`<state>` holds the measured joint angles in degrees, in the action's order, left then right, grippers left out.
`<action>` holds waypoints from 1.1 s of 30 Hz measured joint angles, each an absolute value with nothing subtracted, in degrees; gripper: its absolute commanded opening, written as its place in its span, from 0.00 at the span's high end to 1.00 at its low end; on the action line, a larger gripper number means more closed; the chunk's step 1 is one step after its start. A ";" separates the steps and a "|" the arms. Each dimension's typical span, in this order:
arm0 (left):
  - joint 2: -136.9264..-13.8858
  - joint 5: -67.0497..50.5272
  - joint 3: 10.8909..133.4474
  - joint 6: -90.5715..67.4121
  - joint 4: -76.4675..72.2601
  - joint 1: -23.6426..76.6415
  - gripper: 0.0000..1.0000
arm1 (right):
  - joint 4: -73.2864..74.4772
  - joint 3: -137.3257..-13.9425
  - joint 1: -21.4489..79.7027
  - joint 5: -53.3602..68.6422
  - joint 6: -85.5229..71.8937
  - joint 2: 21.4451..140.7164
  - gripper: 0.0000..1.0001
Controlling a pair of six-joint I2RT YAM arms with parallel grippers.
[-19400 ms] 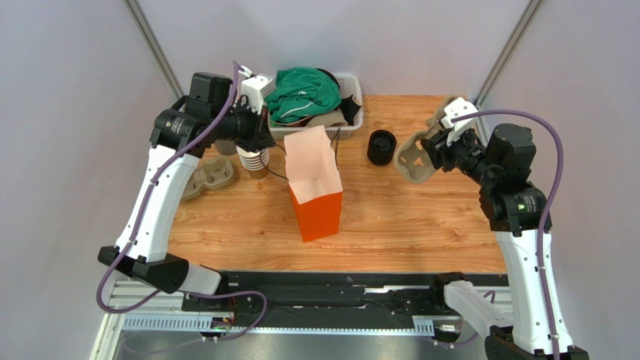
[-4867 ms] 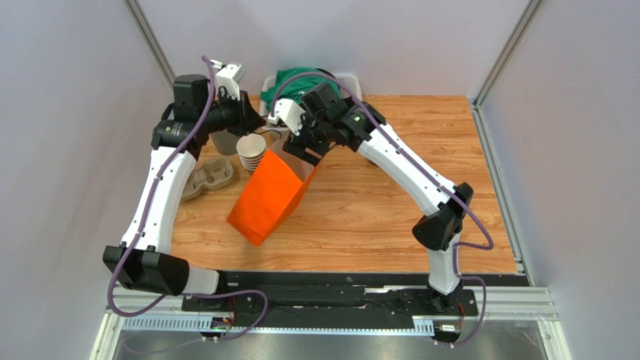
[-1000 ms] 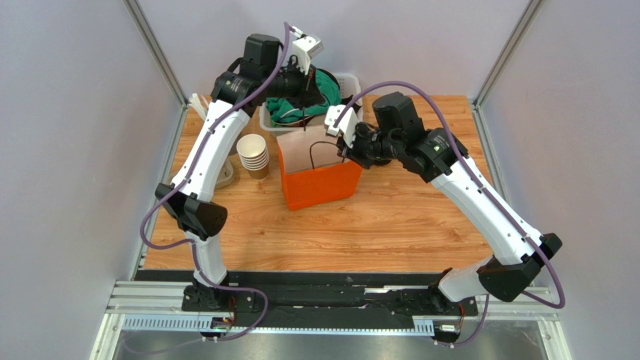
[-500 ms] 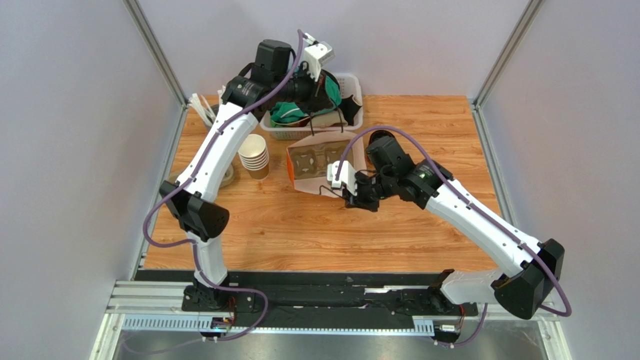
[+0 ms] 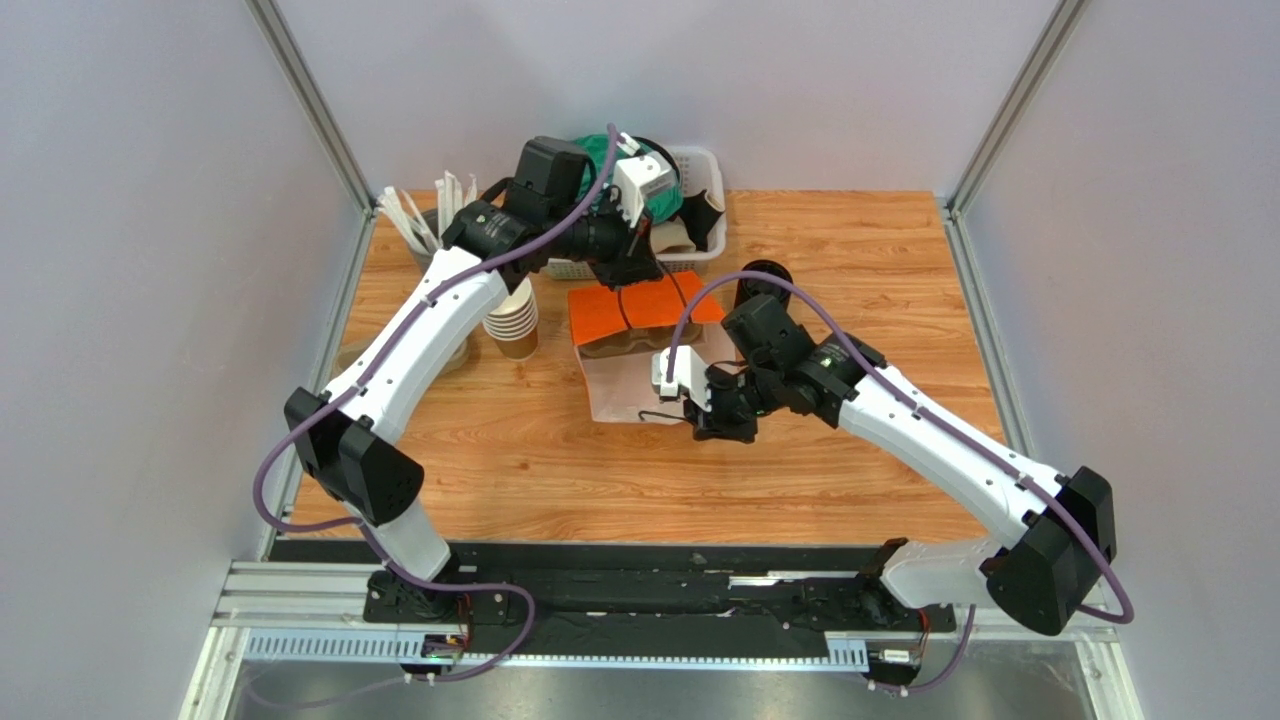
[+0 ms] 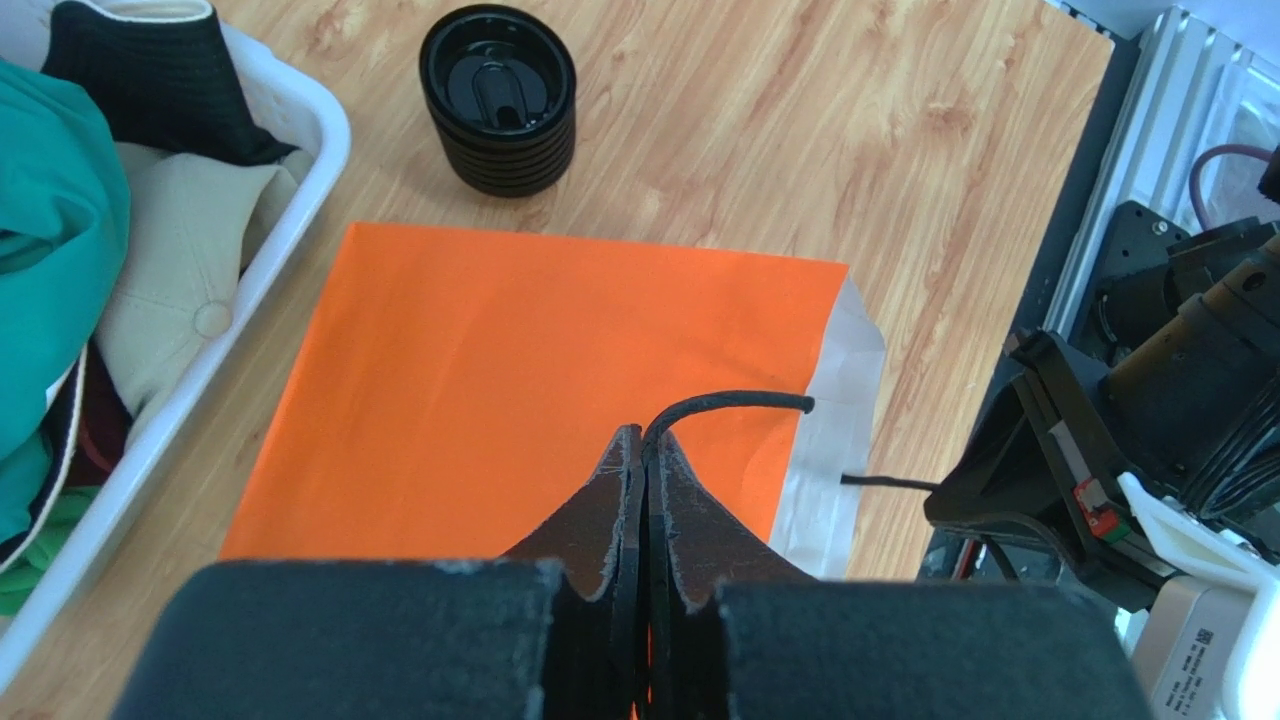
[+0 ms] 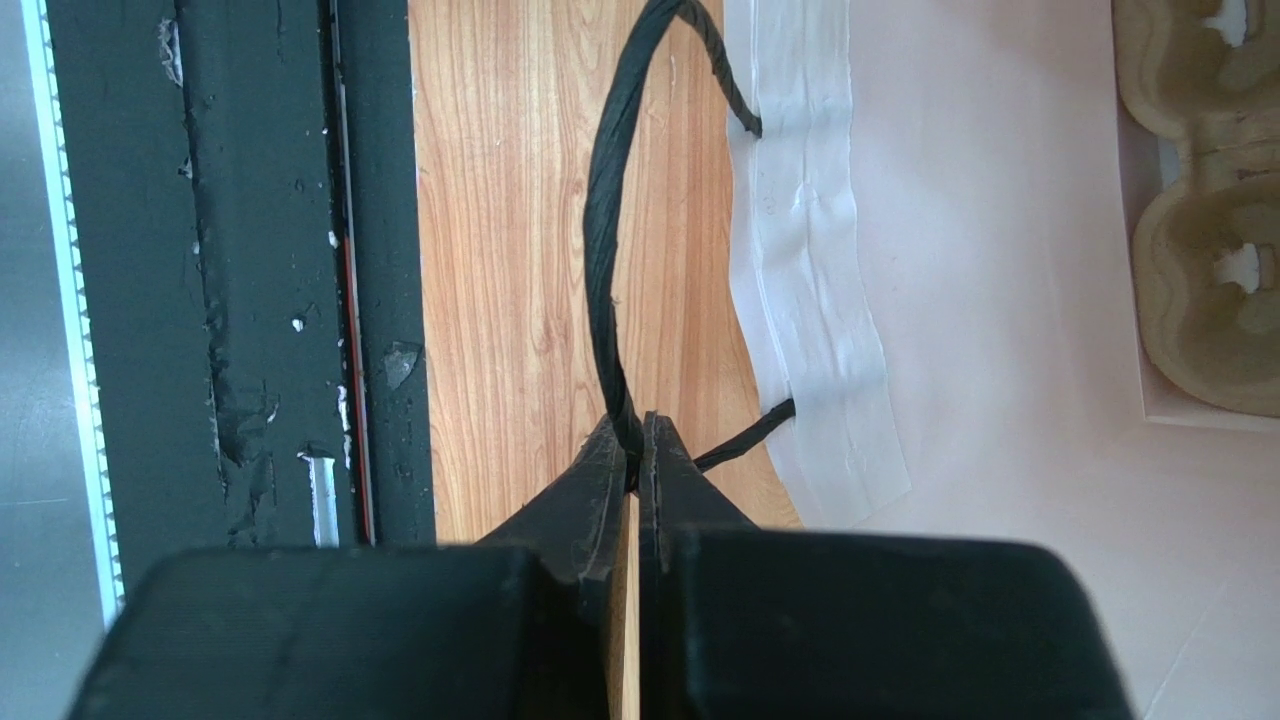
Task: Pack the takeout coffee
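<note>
Left wrist view: left gripper clamped on one black cord handle of the orange bag leaning over, right gripper pinching the other handle at its mouth; the black lid stack stands just beyond the bag.

A wooden table stands between pale grey walls.

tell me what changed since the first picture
The orange paper bag, upright at first, now leans over, held by its handles, mouth toward the arm bases. The cup carrier, earlier in the right gripper, sits inside it. Both it and the left gripper are each shut on a bag handle. The lid stack and paper cup stack stayed put.
</note>
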<state>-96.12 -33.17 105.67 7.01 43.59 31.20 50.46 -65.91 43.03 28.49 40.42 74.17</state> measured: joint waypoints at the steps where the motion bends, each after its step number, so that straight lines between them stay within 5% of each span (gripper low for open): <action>1: -96.12 -33.17 105.58 7.01 43.57 31.20 0.98 | 50.28 -65.91 43.05 28.49 40.42 74.15 1.00; 17: -98.56 -27.16 120.64 6.72 42.15 31.16 0.95 | 45.74 -88.55 42.19 10.61 35.16 74.22 1.00; 33: -105.84 -24.75 125.21 4.27 42.85 31.14 0.89 | 43.57 -88.42 39.86 0.05 31.94 72.62 1.00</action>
<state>-105.84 -24.75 125.21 4.27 42.85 31.14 43.57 -88.42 39.86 0.05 31.94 72.62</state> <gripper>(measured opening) 0.107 0.016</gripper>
